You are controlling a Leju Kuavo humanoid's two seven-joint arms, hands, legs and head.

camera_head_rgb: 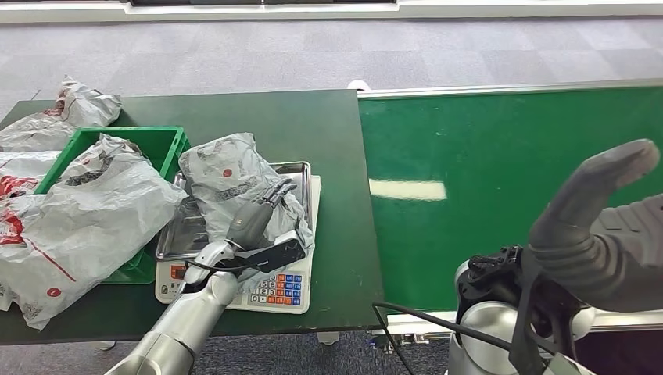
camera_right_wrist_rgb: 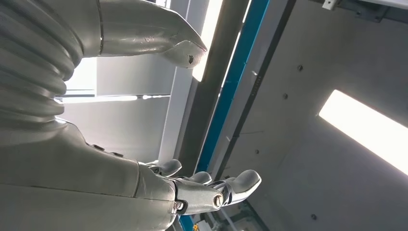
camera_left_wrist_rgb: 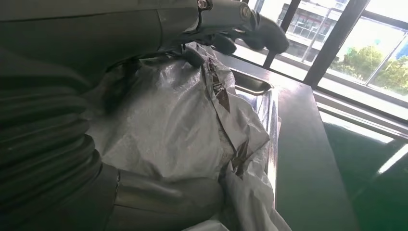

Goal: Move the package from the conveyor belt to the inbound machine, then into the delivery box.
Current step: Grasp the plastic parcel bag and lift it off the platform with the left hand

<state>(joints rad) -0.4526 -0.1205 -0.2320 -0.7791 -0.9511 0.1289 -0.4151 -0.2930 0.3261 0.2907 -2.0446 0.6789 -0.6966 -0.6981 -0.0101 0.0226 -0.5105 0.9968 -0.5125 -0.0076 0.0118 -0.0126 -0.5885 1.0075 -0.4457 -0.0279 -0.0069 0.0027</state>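
The package (camera_head_rgb: 227, 176), a crumpled grey plastic mailer with red marks, lies on the metal tray (camera_head_rgb: 303, 169) of the inbound machine (camera_head_rgb: 283, 294), a white scale with a coloured keypad. My left hand (camera_head_rgb: 254, 219) grips the package from its near side. In the left wrist view the fingers (camera_left_wrist_rgb: 240, 24) curl over the bag (camera_left_wrist_rgb: 173, 130) and the thumb (camera_left_wrist_rgb: 163, 202) presses in on the opposite side. My right hand (camera_head_rgb: 602, 219) is raised close to the head camera over the green conveyor belt (camera_head_rgb: 508, 156). It holds nothing, and its fingers (camera_right_wrist_rgb: 240, 183) are spread toward the ceiling.
A green delivery box (camera_head_rgb: 160, 142) stands left of the scale, with a large grey bag (camera_head_rgb: 86, 211) lying across it. More bags (camera_head_rgb: 74, 109) lie at the dark table's far left. The belt surface is bare, with a glare patch.
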